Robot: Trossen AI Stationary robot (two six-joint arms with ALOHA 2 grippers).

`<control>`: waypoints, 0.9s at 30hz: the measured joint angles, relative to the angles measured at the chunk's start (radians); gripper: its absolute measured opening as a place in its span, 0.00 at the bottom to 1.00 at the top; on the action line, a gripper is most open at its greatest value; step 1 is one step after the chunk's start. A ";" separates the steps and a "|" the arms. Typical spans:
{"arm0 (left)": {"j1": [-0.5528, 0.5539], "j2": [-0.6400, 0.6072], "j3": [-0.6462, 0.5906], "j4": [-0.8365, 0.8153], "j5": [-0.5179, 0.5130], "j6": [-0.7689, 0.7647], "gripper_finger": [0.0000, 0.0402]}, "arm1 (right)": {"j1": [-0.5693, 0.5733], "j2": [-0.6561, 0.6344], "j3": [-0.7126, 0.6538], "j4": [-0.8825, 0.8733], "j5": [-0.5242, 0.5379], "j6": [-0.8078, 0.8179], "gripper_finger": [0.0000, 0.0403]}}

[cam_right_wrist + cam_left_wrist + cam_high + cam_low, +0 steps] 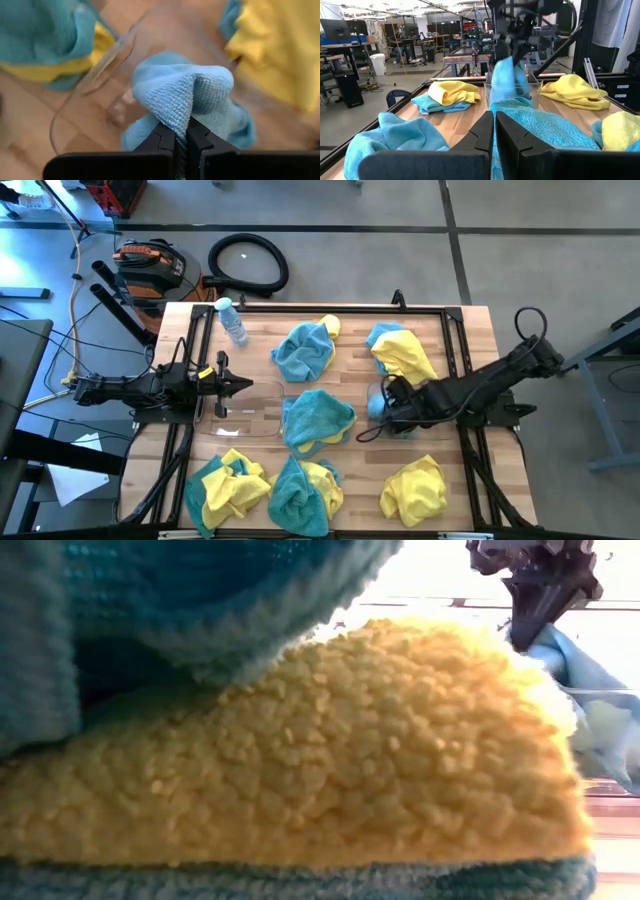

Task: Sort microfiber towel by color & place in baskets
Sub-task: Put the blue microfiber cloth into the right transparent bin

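My right gripper (388,406) is shut on a light-blue microfiber towel (175,95) right of the table's middle, over a see-through basket (534,90). In the low view, that gripper (540,610) and its towel (585,670) show behind a heap of cloth. My left gripper (240,385) hovers shut at the table's left, beside a second clear basket (250,420). Yellow and teal towels lie loose: teal (305,352), yellow on blue (402,352), teal (318,420), and mixed heaps (228,485) (305,490) along the near edge. My right gripper pinches a raised fold (182,112) of the light-blue towel between its two fingers, coming from above at a slant. The towel hangs below the fingers (506,75). Its lower end reaches down into the clear basket.
A clear water bottle with a blue cap (232,320) lies at the far left corner. A yellow towel (413,488) sits near the right near corner. A black frame rail (320,308) runs around the tabletop. Yellow and teal cloth (300,750) fills most of the low view.
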 joint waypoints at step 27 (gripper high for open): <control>0.000 0.000 0.000 0.000 0.000 0.000 0.02 | -0.131 -0.101 -0.548 0.797 -0.069 -0.082 0.01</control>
